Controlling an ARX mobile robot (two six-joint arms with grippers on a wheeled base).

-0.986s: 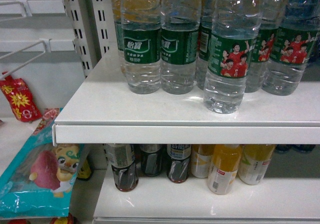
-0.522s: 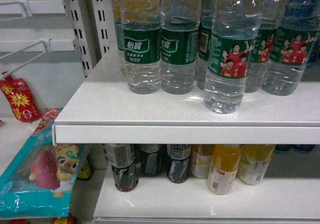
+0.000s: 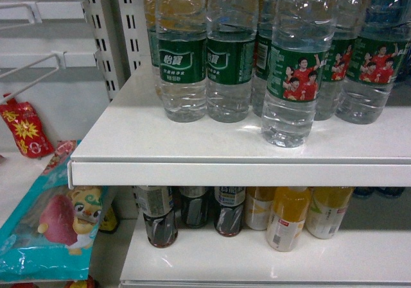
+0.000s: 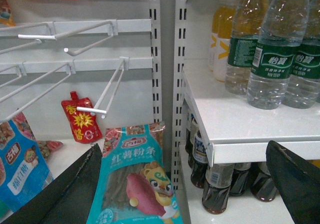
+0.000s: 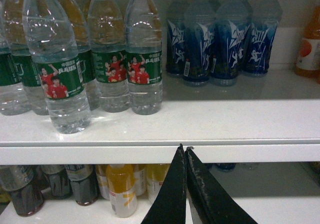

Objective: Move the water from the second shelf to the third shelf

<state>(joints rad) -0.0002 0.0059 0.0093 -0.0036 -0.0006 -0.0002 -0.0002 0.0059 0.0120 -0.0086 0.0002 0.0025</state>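
Right claw (image 5: 186, 156): two black fingers pressed tight together, nothing between them. Low, just in front of the white shelf edge (image 5: 160, 153), not touching any bottle.

Left claw (image 4: 185, 184): fingers spread wide, one at each bottom corner of the left wrist view, holding nothing. Down near a blue snack bag (image 4: 135, 184) with a cartoon animal, beside the shelf post (image 4: 179, 84).

Out from the claws: the water (image 3: 294, 76), a clear bottle with a green label and people in red shirts, upright on the upper white shelf (image 3: 180, 140). A bit in front of the other water bottles (image 3: 183, 57) in the row, closest to the shelf edge. In the right wrist view, the same bottle (image 5: 57, 74) up and to the left of the shut claw, well apart from it. Blue drink bottles (image 5: 215, 34) farther right on that shelf.

Below, on the lower shelf (image 3: 257, 256): dark drink bottles (image 3: 157, 214) and orange juice bottles (image 3: 287, 214). A red pouch (image 3: 22, 127) off to the left.

Task looks barely begun. No bottle grabbed, no bottle lifted. Still to do, most likely: open the right claw, reach to the front water bottle, grip it, carry it to the other shelf, set it down upright. Cannot tell for sure which shelf counts as the third.
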